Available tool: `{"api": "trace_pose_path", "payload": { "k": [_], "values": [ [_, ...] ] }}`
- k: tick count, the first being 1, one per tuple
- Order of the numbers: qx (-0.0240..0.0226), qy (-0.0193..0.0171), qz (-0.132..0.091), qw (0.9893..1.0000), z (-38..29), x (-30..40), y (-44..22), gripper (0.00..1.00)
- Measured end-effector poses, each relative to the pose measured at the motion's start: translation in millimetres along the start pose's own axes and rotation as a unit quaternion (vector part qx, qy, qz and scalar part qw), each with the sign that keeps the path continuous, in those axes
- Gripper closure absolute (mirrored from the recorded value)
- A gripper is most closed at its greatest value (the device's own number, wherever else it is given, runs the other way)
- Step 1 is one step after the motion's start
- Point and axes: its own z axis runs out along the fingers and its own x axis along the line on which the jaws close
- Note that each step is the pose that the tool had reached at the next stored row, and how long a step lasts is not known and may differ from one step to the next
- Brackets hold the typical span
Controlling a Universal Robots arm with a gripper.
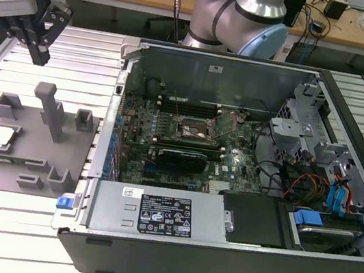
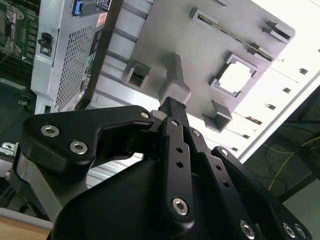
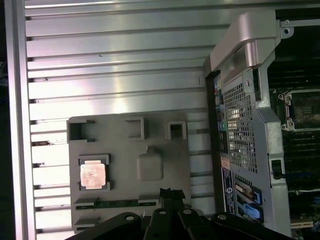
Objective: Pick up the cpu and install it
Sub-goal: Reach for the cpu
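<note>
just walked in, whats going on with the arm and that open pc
The robot arm's gripper hangs shut and empty above the grey fixture, which sits beside the open computer case. The cpu lies in its pocket on the fixture, not yet picked up. The motherboard socket inside the case looks open and empty.
</note>
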Motion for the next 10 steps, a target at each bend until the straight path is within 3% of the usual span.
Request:
{"api": "trace_pose_path", "payload": {
  "k": [10],
  "values": [
    [0.0,0.0,0.0,1.0,4.2,15.3,-1.4,0.89]
  ]
}}
